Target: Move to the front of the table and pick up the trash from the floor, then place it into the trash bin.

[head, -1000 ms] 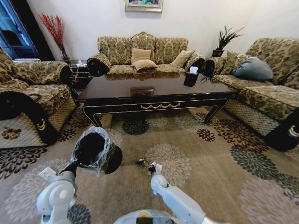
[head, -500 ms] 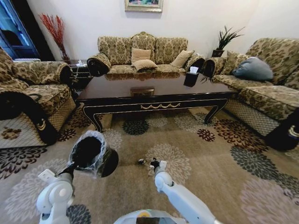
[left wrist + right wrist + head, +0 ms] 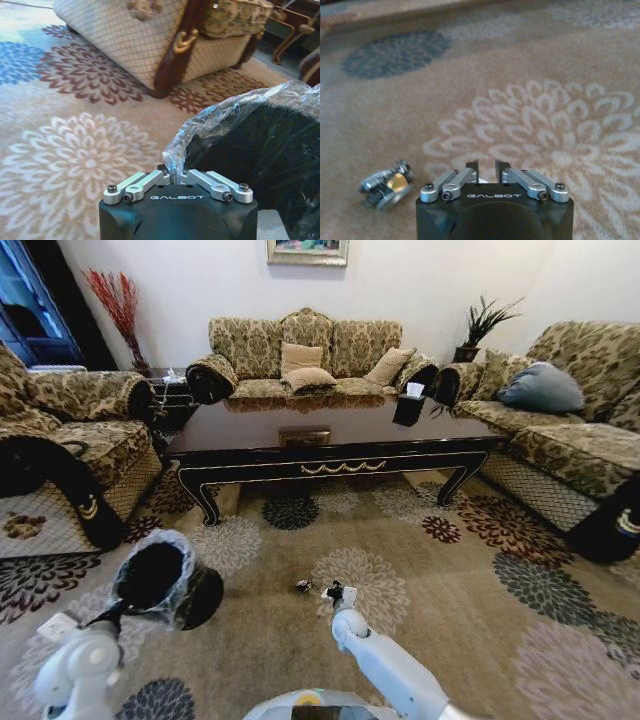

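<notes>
Right claw (image 3: 487, 166) is low over the carpet (image 3: 470, 640), centre-front of the robot. Its fingertips are a narrow gap apart w/ nothing btwn them, so it's empty.

The trash (image 3: 385, 188) lies on the carpet just beside that claw, on the robot's left of it and not touching. It's a small crumpled scrap, grey w/ a gold-ish patch and a dark end.

- Handling: prob. very light, thin and crushable, not fragile. It could skid on the pile or flick away if nudged from one side.
- Grip: best taken across its bulkier grey middle, fingers straddling it and coming straight down so the tips press a little into the carpet.
- A light squeeze should be enough. Can't tell if it's foil or plastic.

Left claw (image 3: 177, 176) is further out on the robot's left, clamped shut on a pinch of the clear liner bag (image 3: 235, 107) at the rim of the trash bin (image 3: 198, 598).

- The bin hangs tilted w/ its mouth up toward the head cam. Whether its base touches the floor, can't tell.
- The liner is thin, crinkly and slippery, and that pinch of film is all the claw grips, so it could slide out or tear under a jerk.
- The bin looks light, and it's well apart from the scrap.

Beyond, the bench (image 3: 330, 430) spans the middle of the room, dark and glossy, gold scroll on the front edge. A small black tissue box (image 3: 408, 408) sits toward its right end. Behind it a patterned sofa (image 3: 300, 350) stands against the wall.
</notes>
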Available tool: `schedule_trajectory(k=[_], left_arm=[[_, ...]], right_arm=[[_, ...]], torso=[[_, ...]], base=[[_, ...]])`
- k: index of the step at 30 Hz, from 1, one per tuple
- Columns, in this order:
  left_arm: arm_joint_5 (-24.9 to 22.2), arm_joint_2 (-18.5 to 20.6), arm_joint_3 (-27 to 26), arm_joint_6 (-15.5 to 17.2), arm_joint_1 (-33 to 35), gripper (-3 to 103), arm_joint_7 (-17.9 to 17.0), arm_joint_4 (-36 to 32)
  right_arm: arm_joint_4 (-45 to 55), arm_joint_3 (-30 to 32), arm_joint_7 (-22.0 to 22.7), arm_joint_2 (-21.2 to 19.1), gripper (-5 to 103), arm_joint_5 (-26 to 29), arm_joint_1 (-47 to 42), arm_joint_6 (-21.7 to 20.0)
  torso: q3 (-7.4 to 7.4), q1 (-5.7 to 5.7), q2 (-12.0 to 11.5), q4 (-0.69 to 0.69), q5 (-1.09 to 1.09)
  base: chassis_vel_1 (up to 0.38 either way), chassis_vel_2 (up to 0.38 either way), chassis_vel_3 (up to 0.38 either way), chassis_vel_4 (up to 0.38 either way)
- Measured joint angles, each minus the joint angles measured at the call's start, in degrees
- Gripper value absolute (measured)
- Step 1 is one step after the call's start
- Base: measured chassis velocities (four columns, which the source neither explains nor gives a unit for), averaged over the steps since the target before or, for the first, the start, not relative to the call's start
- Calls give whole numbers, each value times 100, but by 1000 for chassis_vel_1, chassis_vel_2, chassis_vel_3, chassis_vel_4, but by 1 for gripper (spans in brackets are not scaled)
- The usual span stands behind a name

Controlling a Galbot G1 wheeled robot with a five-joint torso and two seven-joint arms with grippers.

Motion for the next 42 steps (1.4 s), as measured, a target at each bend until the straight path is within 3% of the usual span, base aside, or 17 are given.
schedule_trajectory(k=[3, 5, 8, 11, 15, 16, 19, 28, 34, 37, 39, 41, 42], left_arm=[[-70, 56, -137, -11, 50, 3, 14, 51], [-77, 55, -155, -11, 57, 3, 14, 51], [-84, 1, -162, -11, 66, 3, 15, 1], [-68, -46, -137, -11, 73, 3, 14, -51], [-22, -129, -99, 7, 90, 3, -11, -135], [-22, -129, -99, 7, 90, 3, -11, -135], [4, -154, -95, 13, 115, 3, -26, -194], [54, -213, -67, 33, 130, 3, -51, -300], [165, -303, 43, 34, 133, 3, -52, -311], [203, -335, 80, 34, 138, 3, -54, -326], [209, -341, 83, 34, 140, 3, -55, -329], [230, -350, 90, 29, 143, 3, -61, -332], [234, -352, 94, 28, 142, 3, -63, -332]], right_arm=[[-559, -7, -194, 168, 33, -166, 87, 135], [-742, -2, -276, 216, 33, -232, 118, 201], [-1143, 24, -581, 321, 50, -327, 210, 374], [-1237, 23, -763, 346, 55, -328, 243, 453], [-1311, -8, -1044, 355, 77, -427, 302, 625], [-1311, -8, -1044, 355, 77, -427, 302, 625], [-1292, -38, -1095, 335, 93, -533, 304, 653], [-1227, -142, -1212, 263, 103, -796, 152, 735], [-1286, -189, -1396, 271, 88, -1101, 83, 886], [-1427, -183, -1449, 311, 73, -1255, 90, 940], [-1441, -179, -1463, 314, 73, -1282, 91, 947], [-1445, -187, -1522, 287, 50, -1394, 55, 1013], [-1439, -188, -1543, 275, 44, -1402, 43, 1033]], torso=[[0, 0, 0, 0, 0], [0, 0, 0, 0, 0], [0, 0, 0, -2, 0], [0, 0, 0, -2, 0], [0, 0, 0, -1, 0], [0, 0, 0, -1, 0], [0, 0, 0, -1, 1], [0, 0, 0, -2, 2], [0, 0, 0, -1, 1], [0, 0, 0, -1, 1], [0, 0, 0, -1, 1], [0, 0, 0, -1, 1], [0, 0, 0, -1, 1]], base=[[0, 0, 0, 0], [0, 0, 0, 0], [0, 0, 0, 0], [0, 0, 0, 0], [0, 0, 0, 0], [0, 0, 0, 0], [0, 0, 0, 0], [0, 0, 0, 0], [0, 0, 0, 0], [0, 0, 0, 0], [0, 0, 0, 0], [0, 0, 0, 0], [0, 0, 0, 0]])
